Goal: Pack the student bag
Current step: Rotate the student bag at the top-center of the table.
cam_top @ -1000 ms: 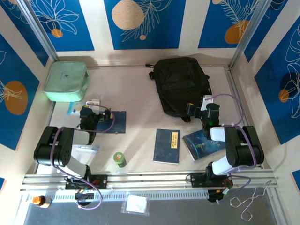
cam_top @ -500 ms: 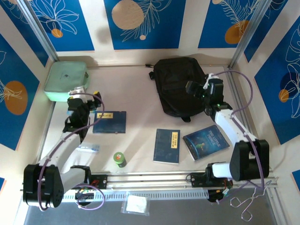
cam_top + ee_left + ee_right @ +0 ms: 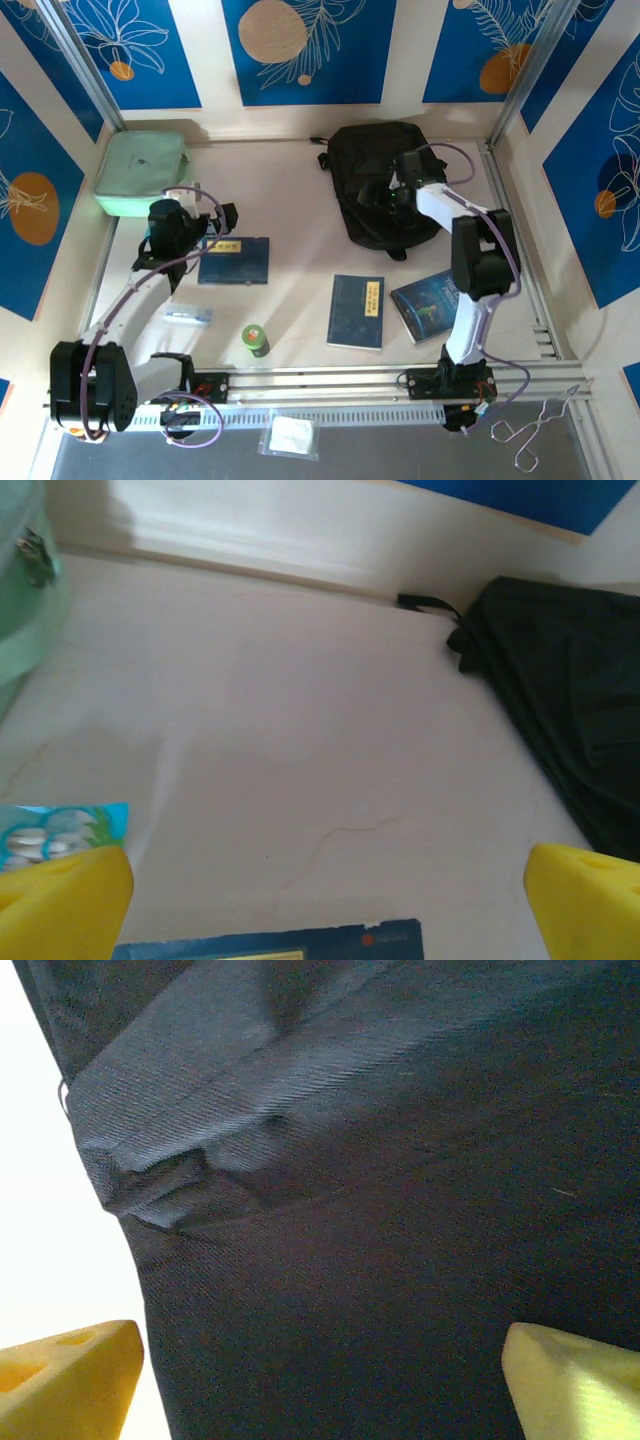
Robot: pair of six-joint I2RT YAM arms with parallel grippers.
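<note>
Black bag [image 3: 385, 170] at the table's [image 3: 300, 200] back middle; right gripper [image 3: 382, 194] just above it and left gripper [image 3: 222, 218] near a blue book [image 3: 235, 262], both with fingers apart. Likely fault: a pinch on loose cloth rather than the zipper would bunch or drag the soft bag without opening it.

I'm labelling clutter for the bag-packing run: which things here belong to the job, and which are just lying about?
Job: large black fabric backpack; likely three blue books, mint green zip case, small green bottle.
Lying about, likely: metal scissors, clear plastic packet, orange-capped jar.
</note>
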